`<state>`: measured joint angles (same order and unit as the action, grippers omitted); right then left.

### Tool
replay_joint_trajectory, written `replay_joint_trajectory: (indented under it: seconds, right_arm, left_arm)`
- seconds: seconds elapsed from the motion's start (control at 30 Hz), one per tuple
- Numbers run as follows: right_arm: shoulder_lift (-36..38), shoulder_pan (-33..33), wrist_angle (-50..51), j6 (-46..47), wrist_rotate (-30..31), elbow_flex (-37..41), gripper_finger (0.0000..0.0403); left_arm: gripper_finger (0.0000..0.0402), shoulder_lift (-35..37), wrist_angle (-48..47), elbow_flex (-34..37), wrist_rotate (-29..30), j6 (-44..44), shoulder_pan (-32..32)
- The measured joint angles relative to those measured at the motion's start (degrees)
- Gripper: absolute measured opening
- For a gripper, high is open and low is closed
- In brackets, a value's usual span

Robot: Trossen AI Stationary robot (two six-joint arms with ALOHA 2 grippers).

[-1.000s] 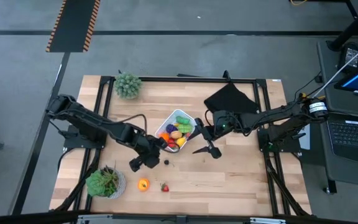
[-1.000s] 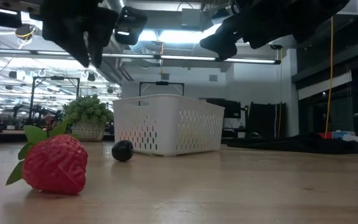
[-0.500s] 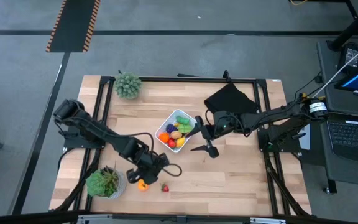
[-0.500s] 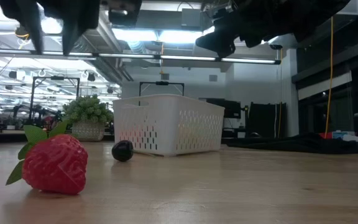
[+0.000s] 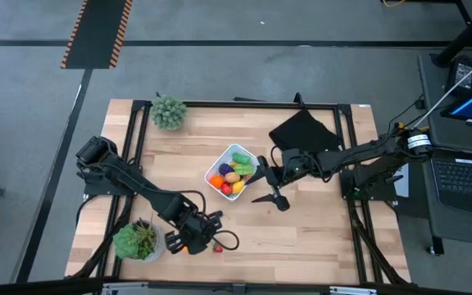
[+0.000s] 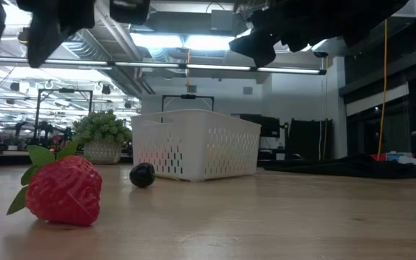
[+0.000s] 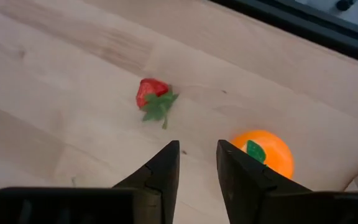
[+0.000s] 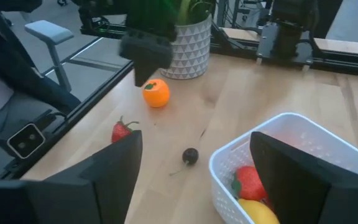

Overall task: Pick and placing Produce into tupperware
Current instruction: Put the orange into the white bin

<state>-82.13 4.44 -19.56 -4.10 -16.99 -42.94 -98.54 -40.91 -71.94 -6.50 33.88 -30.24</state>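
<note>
The white tupperware [image 5: 234, 170] [image 6: 193, 144] [image 8: 278, 155] sits mid-table with several toy fruits and vegetables inside. On the bare wood lie a red strawberry [image 5: 217, 247] [image 7: 151, 93] [image 6: 60, 189], an orange [image 5: 188, 243] [image 7: 263, 151] [image 8: 156, 93] and a small dark fruit [image 8: 190, 155] [image 6: 142, 175]. My left gripper [image 5: 197, 238] [image 7: 197, 152] hovers above the table between the strawberry and the orange, its fingers a narrow gap apart and holding nothing. My right gripper [image 5: 265, 182] [image 8: 196, 135] waits wide open just to the right of the tupperware.
A bushy potted plant [image 5: 140, 240] stands right beside the orange at the near left. A second plant [image 5: 169, 112] is at the far left. A black cloth [image 5: 301, 131] lies at the far right. Bare wood stretches along the near edge to the right of the strawberry.
My left gripper has swung from beside the tupperware toward the table's near edge, arriving over the orange and the strawberry by the near plant. The produce and the tupperware have stayed where they were.
</note>
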Motion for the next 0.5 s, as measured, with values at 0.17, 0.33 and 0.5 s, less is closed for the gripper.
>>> replay_joint_trajectory:
  seconds: [0.17, 0.33, 0.5]
  right_arm:
    - [0.0, 1.2, 0.0, 0.0, 0.0, 0.0, 0.03]
    - [0.0, 1.6, 0.0, 0.0, 0.0, 0.0, 0.03]
    - [0.0, 1.6, 0.1, -0.6, 0.0, 0.0, 0.03]
  left_arm:
    - [0.0105, 0.0, -0.3, 0.0, 0.1, -5.7, 0.1]
    - [0.011, 0.0, 0.4, 0.0, 0.0, -6.3, 0.1]
    - [0.0116, 0.0, 0.7, 0.0, 0.1, -6.6, 0.1]
